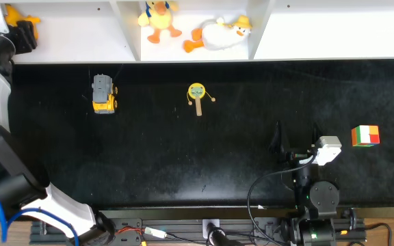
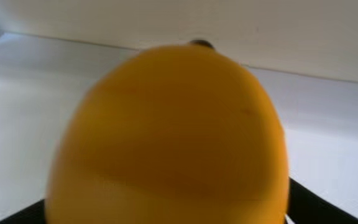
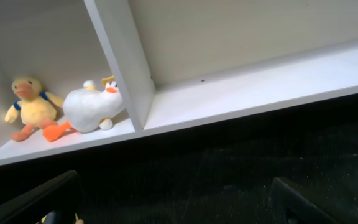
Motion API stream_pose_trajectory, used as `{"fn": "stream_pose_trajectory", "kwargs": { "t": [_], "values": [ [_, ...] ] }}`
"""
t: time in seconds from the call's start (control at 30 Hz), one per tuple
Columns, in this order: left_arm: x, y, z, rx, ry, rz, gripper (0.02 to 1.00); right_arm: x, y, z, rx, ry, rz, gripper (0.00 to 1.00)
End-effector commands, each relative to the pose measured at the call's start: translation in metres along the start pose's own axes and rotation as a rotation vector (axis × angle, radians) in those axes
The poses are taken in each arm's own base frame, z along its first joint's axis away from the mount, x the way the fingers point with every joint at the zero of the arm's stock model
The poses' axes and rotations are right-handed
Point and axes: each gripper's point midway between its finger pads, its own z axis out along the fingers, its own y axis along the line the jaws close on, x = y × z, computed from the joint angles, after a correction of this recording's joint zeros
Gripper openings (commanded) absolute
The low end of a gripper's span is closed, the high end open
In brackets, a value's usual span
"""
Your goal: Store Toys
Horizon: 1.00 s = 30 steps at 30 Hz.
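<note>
My left gripper (image 1: 20, 33) is inside the far-left compartment of the white shelf (image 1: 74, 41), opening around a rounded yellow-orange toy (image 1: 14, 14). In the left wrist view that toy (image 2: 173, 137) sits between the dark finger edges and hides most of the compartment. A yellow and grey truck (image 1: 104, 93), a green round rattle on a stick (image 1: 197, 94) and a coloured cube (image 1: 365, 135) lie on the black table. My right gripper (image 1: 296, 140) is held up at the right front, open and empty, with the cube to its right.
A yellow duck plush (image 1: 159, 17) (image 3: 28, 106) and a white goose plush (image 1: 219, 33) (image 3: 91, 109) sit in the middle shelf compartment. The right compartment (image 3: 260, 87) holds nothing. A white divider (image 3: 126, 68) separates the two.
</note>
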Motion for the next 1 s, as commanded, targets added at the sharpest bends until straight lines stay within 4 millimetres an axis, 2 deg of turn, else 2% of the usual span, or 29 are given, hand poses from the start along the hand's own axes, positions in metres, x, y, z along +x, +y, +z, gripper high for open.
{"fn": "stream_pose_trajectory", "kwargs": {
  "t": [0.03, 0.13, 0.17, 0.27, 0.3, 0.33, 0.37, 0.73, 1.0],
  "values": [
    [-0.002, -0.002, 0.004, -0.002, 0.001, 0.003, 0.741, 0.003, -0.001, 0.0, 0.003, -0.001, -0.007, 0.998],
    [-0.008, -0.001, 0.0, -0.005, -0.014, 0.006, 0.783, 0.003, -0.001, 0.0, 0.003, -0.001, -0.007, 0.996],
    [-0.01, -0.001, -0.002, -0.006, -0.019, 0.008, 0.842, 0.003, -0.001, 0.0, 0.003, -0.001, -0.007, 0.993],
    [-0.016, -0.002, -0.007, -0.008, -0.034, 0.012, 0.882, 0.003, -0.001, 0.0, 0.003, -0.001, -0.007, 0.993],
    [-0.018, -0.002, -0.009, -0.009, -0.038, 0.013, 0.91, 0.003, -0.001, 0.0, 0.003, -0.001, -0.007, 0.993],
    [-0.019, -0.002, -0.01, -0.009, -0.041, 0.014, 0.982, 0.003, -0.001, 0.0, 0.003, -0.001, -0.007, 0.996],
    [-0.02, -0.002, -0.011, -0.009, -0.044, 0.015, 0.998, 0.003, -0.001, 0.0, 0.003, -0.001, -0.007, 0.996],
    [-0.025, -0.003, -0.015, -0.01, -0.053, 0.017, 0.998, 0.003, -0.001, 0.0, 0.003, -0.001, -0.007, 0.993],
    [-0.041, 0.0, -0.046, -0.065, -0.066, 0.02, 0.998, 0.003, -0.001, 0.0, 0.003, -0.001, -0.007, 0.996]
  ]
}}
